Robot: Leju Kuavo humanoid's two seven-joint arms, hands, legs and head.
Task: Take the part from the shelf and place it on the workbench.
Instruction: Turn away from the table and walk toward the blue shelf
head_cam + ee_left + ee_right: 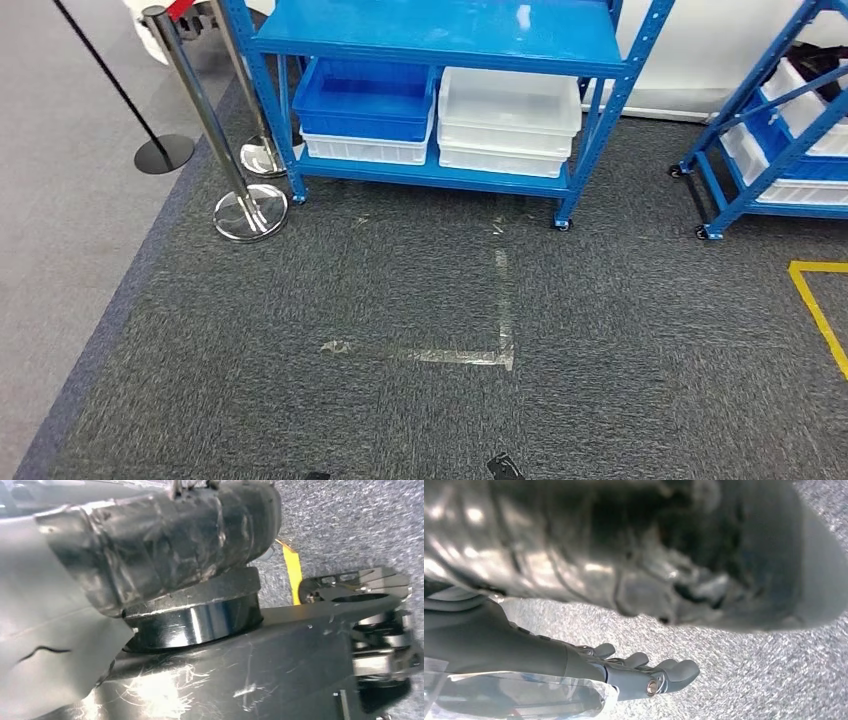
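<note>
A blue shelf rack [430, 35] stands ahead of me in the head view. On its lower board sit a blue bin [365, 98] stacked on a white one, and beside them a stack of white bins [510, 105]. The board above hides most of what lies in them. My right hand [644, 672] hangs over grey carpet in the right wrist view, fingers loosely extended with nothing in them. A grey cover of my left hand [45, 630] lies at the edge of the left wrist view, and its fingers are hidden.
Two chrome stanchions [245, 205] [262, 152] and a black post base [163, 153] stand left of the rack. A second blue rack [770, 150] with bins is at the right. Yellow tape [815, 300] and clear tape marks [500, 330] lie on the carpet.
</note>
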